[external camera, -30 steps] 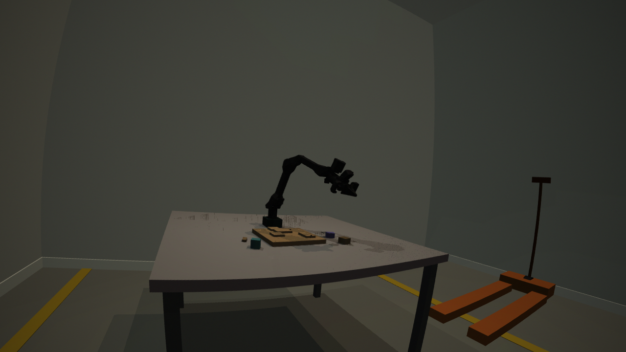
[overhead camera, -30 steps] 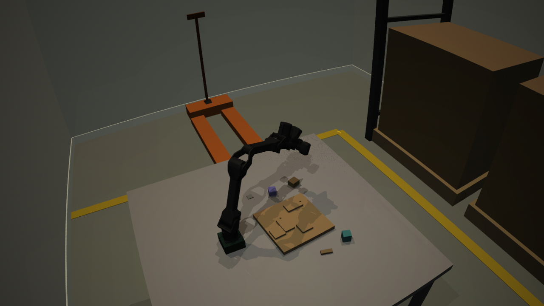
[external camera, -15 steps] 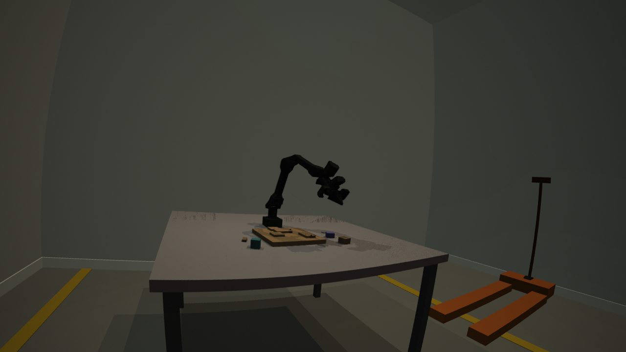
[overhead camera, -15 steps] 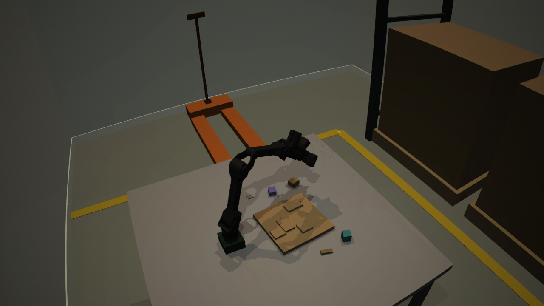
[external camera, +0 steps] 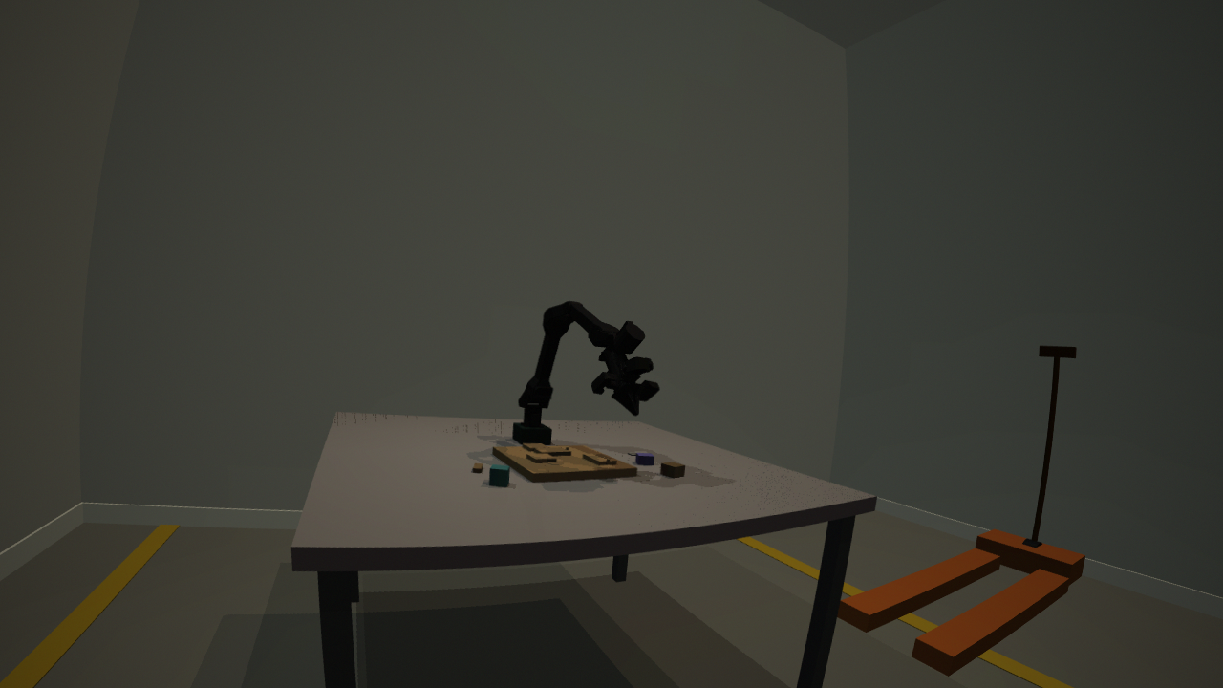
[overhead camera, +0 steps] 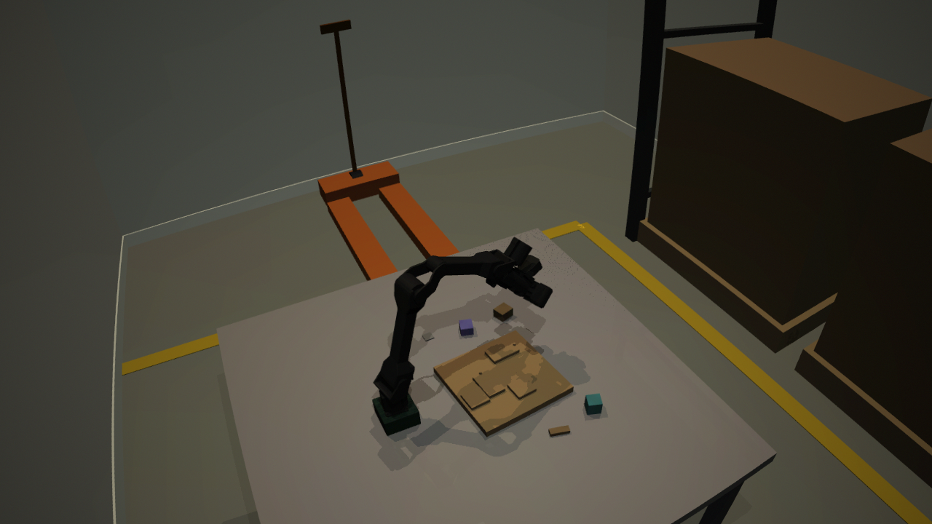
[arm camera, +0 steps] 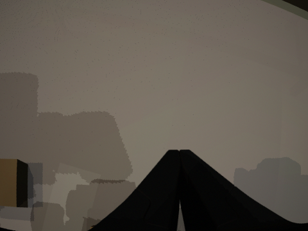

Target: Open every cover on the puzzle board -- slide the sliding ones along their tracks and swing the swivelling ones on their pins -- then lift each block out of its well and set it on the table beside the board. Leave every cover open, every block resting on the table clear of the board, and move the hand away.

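Note:
The tan puzzle board [overhead camera: 547, 391] [external camera: 564, 472] lies on the grey table [overhead camera: 325, 404] [external camera: 410, 505] with several flat covers [overhead camera: 502, 352] on it. A purple block [overhead camera: 466, 326] [external camera: 644, 459] and a brown block [overhead camera: 502, 311] [external camera: 673, 468] [arm camera: 10, 182] rest on the table beyond the board's far side. A teal block [overhead camera: 593, 403] [external camera: 499, 475] rests off the board's near right corner. My gripper [overhead camera: 545, 297] [external camera: 634, 405] [arm camera: 178, 160] is shut and empty, held high above the table past the brown block, pointing down.
A small flat tan piece [overhead camera: 559, 430] [external camera: 477, 467] lies on the table near the teal block. The arm's base [overhead camera: 396, 417] stands left of the board. An orange pallet jack [overhead camera: 378, 195] [external camera: 983, 590] and large brown crates [overhead camera: 782, 182] stand on the floor.

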Motion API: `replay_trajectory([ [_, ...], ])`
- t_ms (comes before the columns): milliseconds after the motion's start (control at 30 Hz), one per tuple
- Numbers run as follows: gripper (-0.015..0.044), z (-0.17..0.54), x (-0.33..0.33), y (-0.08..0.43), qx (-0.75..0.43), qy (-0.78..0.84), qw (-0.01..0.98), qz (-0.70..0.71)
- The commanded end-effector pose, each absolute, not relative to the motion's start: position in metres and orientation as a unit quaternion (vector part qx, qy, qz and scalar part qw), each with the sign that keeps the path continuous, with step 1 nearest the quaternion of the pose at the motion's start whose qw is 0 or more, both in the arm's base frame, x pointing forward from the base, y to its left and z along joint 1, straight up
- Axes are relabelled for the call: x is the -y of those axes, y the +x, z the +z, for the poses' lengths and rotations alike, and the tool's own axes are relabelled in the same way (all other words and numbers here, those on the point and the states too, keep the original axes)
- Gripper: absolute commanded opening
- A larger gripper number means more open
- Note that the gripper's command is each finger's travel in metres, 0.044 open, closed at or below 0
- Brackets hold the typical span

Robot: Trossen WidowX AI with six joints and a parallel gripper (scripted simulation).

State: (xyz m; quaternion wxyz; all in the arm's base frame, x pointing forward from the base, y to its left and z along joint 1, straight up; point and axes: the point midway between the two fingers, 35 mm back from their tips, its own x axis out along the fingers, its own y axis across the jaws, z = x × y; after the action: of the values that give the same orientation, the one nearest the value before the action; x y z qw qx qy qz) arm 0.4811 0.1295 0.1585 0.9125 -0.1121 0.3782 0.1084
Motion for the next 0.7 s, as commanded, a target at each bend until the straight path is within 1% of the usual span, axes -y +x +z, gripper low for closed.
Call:
replay_trajectory([
  [0,0.0000,0.148,-0.109,0.473,-0.406,-0.119,0.901,0.101],
  [667,0.0000,0.106,-0.021,0.424,-0.532,-0.120,0.836,0.066],
])
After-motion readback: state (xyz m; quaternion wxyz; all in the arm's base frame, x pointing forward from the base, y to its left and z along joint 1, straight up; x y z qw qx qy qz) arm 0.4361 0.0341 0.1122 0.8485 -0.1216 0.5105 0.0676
